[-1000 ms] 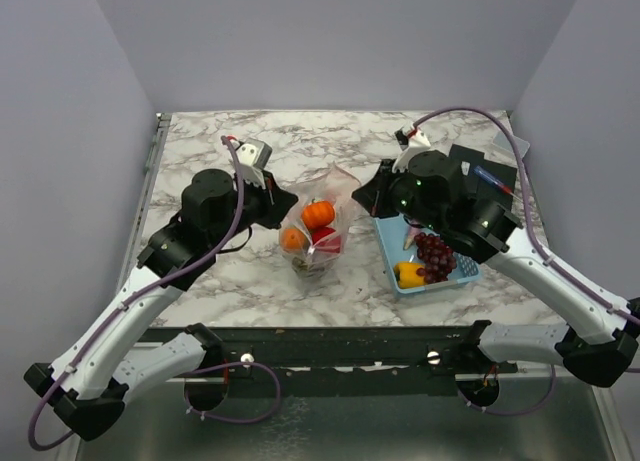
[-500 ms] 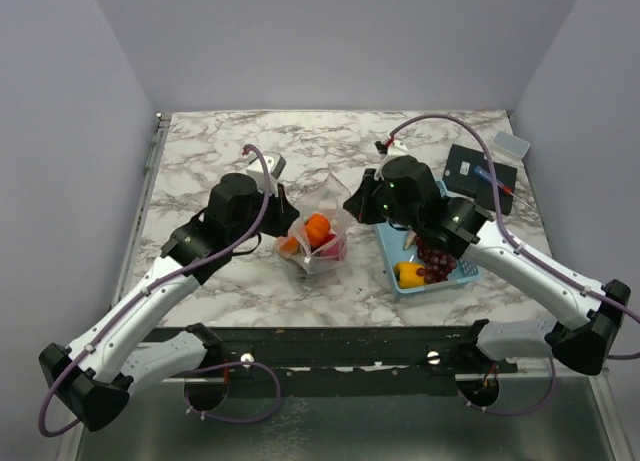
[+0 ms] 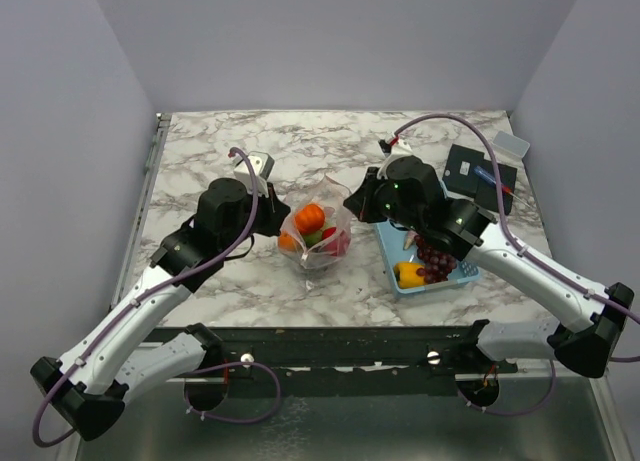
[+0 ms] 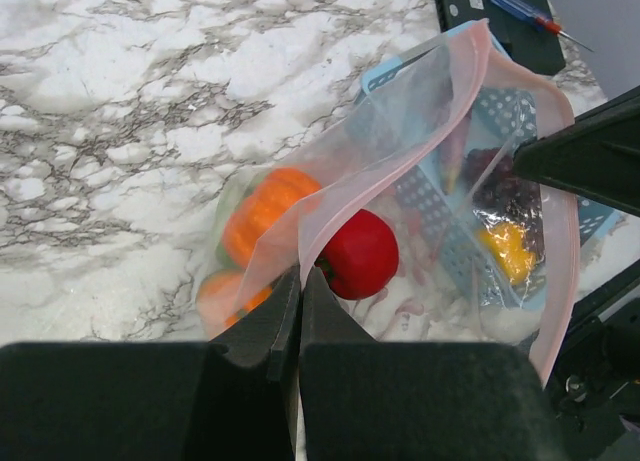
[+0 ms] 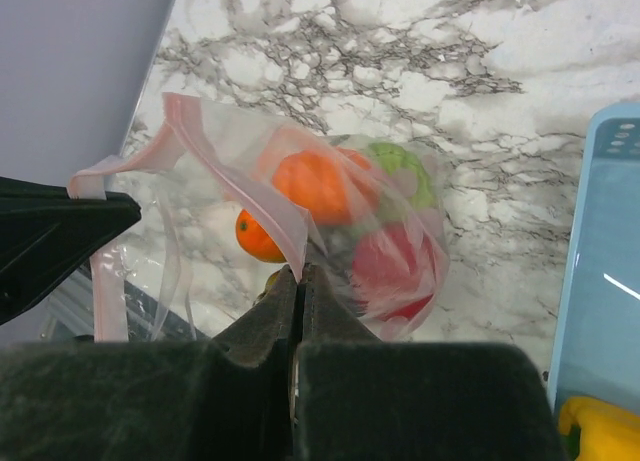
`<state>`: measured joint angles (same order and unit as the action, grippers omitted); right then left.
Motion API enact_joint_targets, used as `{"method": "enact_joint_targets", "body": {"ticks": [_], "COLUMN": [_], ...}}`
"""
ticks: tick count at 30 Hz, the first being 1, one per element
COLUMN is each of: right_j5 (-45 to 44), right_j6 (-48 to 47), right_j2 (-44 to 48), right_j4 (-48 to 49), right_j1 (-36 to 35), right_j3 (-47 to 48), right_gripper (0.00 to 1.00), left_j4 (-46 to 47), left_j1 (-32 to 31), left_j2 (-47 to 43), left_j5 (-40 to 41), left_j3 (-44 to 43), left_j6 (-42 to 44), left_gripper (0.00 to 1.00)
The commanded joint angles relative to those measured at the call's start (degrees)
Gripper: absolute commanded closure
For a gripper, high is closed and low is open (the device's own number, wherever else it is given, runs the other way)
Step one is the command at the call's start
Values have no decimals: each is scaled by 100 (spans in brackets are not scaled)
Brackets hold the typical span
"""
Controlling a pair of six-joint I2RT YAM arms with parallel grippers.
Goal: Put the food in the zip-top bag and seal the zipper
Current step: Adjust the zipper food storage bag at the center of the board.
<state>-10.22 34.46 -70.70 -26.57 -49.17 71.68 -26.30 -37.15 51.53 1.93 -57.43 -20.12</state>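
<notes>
Roughly halfway: the bag (image 3: 318, 236) stands mid-table with the pumpkin (image 3: 309, 217), tomato (image 4: 360, 253) and cabbage (image 5: 395, 166) inside. The left gripper (image 4: 300, 286) and right gripper (image 5: 300, 281) each pinch its mouth edge, holding it apart. The pepper (image 3: 409, 273) and grapes (image 3: 436, 253) lie in the basket (image 3: 388, 251) to the right, not yet bagged. The zipper (image 4: 390, 161) gapes unsealed.

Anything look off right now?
Nothing spilled or damaged. But the yellow pepper and grapes lie in the blue basket while the left pincer and right pincer both pinch the mouth of the zip-top bag.
</notes>
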Motion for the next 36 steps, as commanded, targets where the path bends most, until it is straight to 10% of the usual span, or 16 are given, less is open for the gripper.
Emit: {"method": "enact_joint_targets", "body": {"ticks": [1, 24, 36], "right_j5": [-49, -382, -701], "right_j6": [40, -228, -237], "right_j2": [-66, -773, -204], "right_j4": [177, 63, -296], "right_j1": [-10, -5, -5], "right_j3": [-65, 664, 634], "right_gripper": [100, 99, 52], "left_j4": [-33, 62, 474], "left_j1": [-2, -3, -3], "left_j2": [-7, 407, 125], "left_j5": [354, 770, 406], "left_j3": [-6, -538, -119], "left_j6": [125, 645, 773], "left_gripper": [100, 100, 100]}}
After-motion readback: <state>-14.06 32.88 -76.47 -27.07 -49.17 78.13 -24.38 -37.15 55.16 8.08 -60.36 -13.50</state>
